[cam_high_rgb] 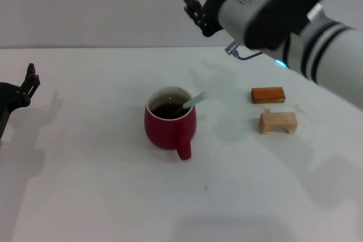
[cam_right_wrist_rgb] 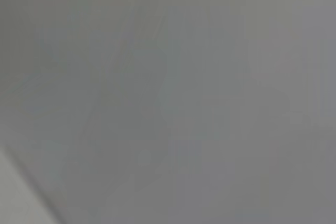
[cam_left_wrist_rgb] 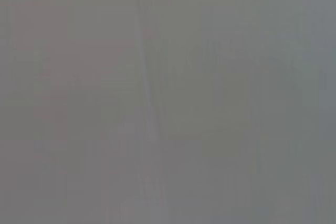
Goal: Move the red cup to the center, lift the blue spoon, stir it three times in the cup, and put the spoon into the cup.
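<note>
The red cup [cam_high_rgb: 169, 124] sits pretty much in the middle of the white table [cam_high_rgb: 102, 196], upright, with its loop handle pointing toward the robot and a bit to the right. There's dark liquid inside, and the white inner wall shows around it. The blue spoon [cam_high_rgb: 193, 102] is already in the cup: its pale blue handle leans out over the rim on the right side, tilted up and away, and the bowl end is down in the liquid where it can't be seen.

The right gripper [cam_high_rgb: 205, 5] is raised well above the table, up and to the right of the cup, nowhere near touching the spoon or anything else. Its dark fingers look spread apart with nothing between them, though from this angle they partly overlap, so that's a best read rather than a sure thing. The big grey wrist housing and the white forearm with black bands fill the upper right corner of the head view.

The left gripper [cam_high_rgb: 29, 82] is off at the far left edge, low near the table and well away from the cup. Only a bit of it pokes into view, so it's not possible to tell how its fingers stand.

To the right of the cup, well apart from it, lie two small wooden blocks: an orange-brown block [cam_high_rgb: 267, 94] farther back and a tan block [cam_high_rgb: 278, 122] just in front of it.

Both wrist views show nothing but flat grey blur.
</note>
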Robot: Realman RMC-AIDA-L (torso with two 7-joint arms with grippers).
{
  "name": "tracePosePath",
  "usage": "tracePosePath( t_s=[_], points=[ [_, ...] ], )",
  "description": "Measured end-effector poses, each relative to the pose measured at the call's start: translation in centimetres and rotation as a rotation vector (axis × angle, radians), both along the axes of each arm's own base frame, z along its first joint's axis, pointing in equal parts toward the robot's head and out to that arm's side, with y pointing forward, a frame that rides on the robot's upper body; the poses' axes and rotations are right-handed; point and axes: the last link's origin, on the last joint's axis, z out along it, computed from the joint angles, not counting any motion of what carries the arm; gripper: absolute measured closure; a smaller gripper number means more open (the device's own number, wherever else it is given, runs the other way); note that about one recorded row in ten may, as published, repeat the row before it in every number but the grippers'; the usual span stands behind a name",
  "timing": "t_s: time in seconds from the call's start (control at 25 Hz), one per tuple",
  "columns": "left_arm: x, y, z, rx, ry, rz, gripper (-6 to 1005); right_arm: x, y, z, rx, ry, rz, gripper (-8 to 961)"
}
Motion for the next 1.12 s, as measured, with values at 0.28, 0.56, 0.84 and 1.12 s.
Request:
tracePosePath(
  t_s=[0.28,0.56,0.84,1.12],
  points=[
    [-0.1,-0.1,0.1,0.006,-0.004,0.006,153,5.2,-4.5,1.0,0.301,0.204,0.202,538],
    [-0.3,-0.2,0.3,0.013,-0.047,0.006,153,10.9,-6.5,2.4,0.450,0.424,0.032,503],
    [-0.4,-0.6,0.4,0.026,-0.059,0.004,153,19.7,-9.4,3.7,0.618,0.519,-0.274,468],
    [-0.7,-0.7,0.7,0.044,-0.074,0.015,153,23.7,-11.6,3.5,0.669,0.492,-0.370,343]
  ],
)
